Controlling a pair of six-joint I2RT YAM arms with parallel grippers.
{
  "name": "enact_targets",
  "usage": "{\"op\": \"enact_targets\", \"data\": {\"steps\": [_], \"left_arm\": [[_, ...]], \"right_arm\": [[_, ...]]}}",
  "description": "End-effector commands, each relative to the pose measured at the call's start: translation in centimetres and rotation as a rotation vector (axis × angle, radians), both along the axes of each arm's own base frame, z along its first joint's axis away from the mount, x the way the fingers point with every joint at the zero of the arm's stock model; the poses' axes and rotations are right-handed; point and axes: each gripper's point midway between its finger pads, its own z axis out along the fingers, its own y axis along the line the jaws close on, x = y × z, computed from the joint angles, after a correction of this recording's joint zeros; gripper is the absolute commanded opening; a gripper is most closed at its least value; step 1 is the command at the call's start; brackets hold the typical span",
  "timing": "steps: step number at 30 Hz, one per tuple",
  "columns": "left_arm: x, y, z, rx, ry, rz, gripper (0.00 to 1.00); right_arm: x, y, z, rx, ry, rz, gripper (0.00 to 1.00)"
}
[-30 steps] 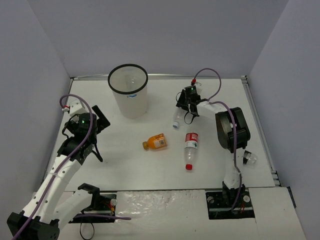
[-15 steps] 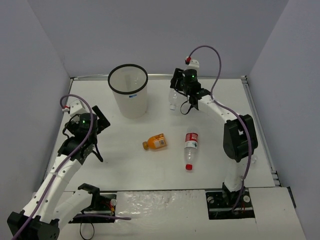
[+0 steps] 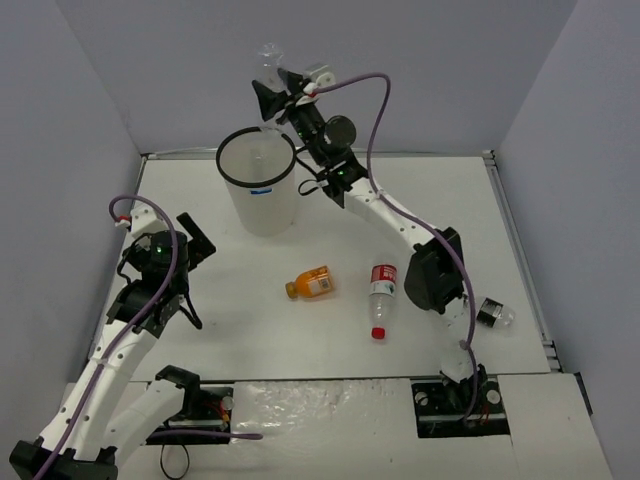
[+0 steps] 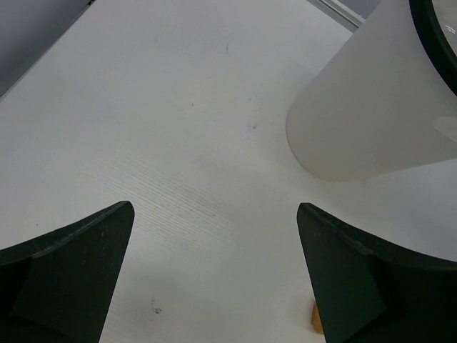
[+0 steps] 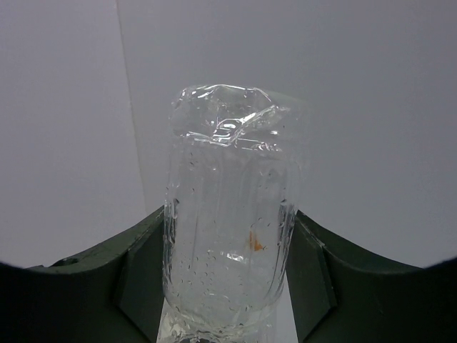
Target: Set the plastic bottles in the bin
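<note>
My right gripper (image 3: 270,92) is shut on the plain clear bottle (image 3: 268,58), holding it high in the air just above the far rim of the bin (image 3: 256,205). In the right wrist view the bottle (image 5: 228,207) fills the gap between both dark fingers (image 5: 139,275). The orange bottle (image 3: 310,284) and the red-label bottle (image 3: 382,290) lie on the table in the middle. A blue patch (image 3: 265,192) shows through the bin wall. My left gripper (image 3: 196,240) hovers open over bare table left of the bin (image 4: 371,107), nothing between its fingers (image 4: 86,257).
White table (image 3: 250,330) with grey walls on three sides. A small clear and dark object (image 3: 494,314) lies near the right edge beside the right arm; I cannot tell what it is. An orange sliver (image 4: 315,316) shows by the left gripper's right finger.
The right arm has lifted the plain clear bottle off the table at the back and swung it up and left to above the bin. The left arm shifted slightly.
</note>
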Motion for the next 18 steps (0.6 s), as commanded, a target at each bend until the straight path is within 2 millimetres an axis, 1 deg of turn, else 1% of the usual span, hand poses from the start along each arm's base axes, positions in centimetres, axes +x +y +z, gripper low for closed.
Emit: {"op": "enact_targets", "data": {"steps": [1, 3, 4, 5, 7, 8, 9, 10, 12, 13, 15, 17, 18], "left_arm": [[0.4, 0.5, 2.2, -0.012, -0.071, 0.030, 0.97], [0.3, 0.6, 2.0, -0.012, -0.067, 0.030, 0.97], [0.4, 0.6, 2.0, -0.011, -0.065, 0.030, 0.97], [0.4, 0.5, 1.9, -0.011, -0.061, 0.028, 0.97], [0.4, 0.4, 1.8, -0.016, -0.059, 0.024, 0.97], [0.4, 0.4, 1.9, -0.017, -0.060, 0.020, 0.97], [0.4, 0.3, 1.8, -0.019, -0.059, 0.015, 0.97], [0.5, 0.2, 1.7, -0.022, -0.058, 0.010, 0.97], [0.6, -0.1, 1.7, -0.023, -0.056, -0.006, 0.97], [0.6, -0.2, 1.7, -0.024, -0.056, -0.013, 0.97], [0.8, -0.4, 1.8, -0.025, -0.056, -0.024, 0.97], [1.0, -0.6, 1.6, -0.019, -0.057, -0.038, 0.97], [1.0, -0.6, 1.6, -0.018, -0.056, -0.041, 0.97]], "right_arm": [[0.3, 2.1, 1.9, 0.101, -0.145, 0.009, 0.34], [0.1, 2.3, 3.2, 0.144, -0.163, 0.008, 0.34], [0.5, 3.0, 2.1, 0.140, -0.150, 0.014, 0.35], [0.6, 3.5, 1.5, 0.133, -0.143, 0.022, 0.37], [0.2, 4.4, 0.7, 0.121, -0.132, 0.033, 0.42], [0.4, 4.7, -0.1, 0.105, -0.118, 0.029, 0.52], [0.2, 4.9, -0.2, 0.094, -0.119, 0.021, 0.62], [-0.1, 4.9, -0.1, 0.085, -0.123, 0.014, 0.71], [-0.7, 4.7, 0.3, 0.078, -0.121, 0.002, 0.93], [-0.9, 4.5, 0.6, 0.076, -0.119, -0.004, 1.00], [-1.3, 4.0, 1.6, 0.073, -0.105, -0.008, 1.00], [-0.9, 3.5, 1.5, 0.067, -0.044, -0.024, 1.00], [-0.9, 2.9, 1.9, 0.079, -0.031, -0.040, 1.00]]}}
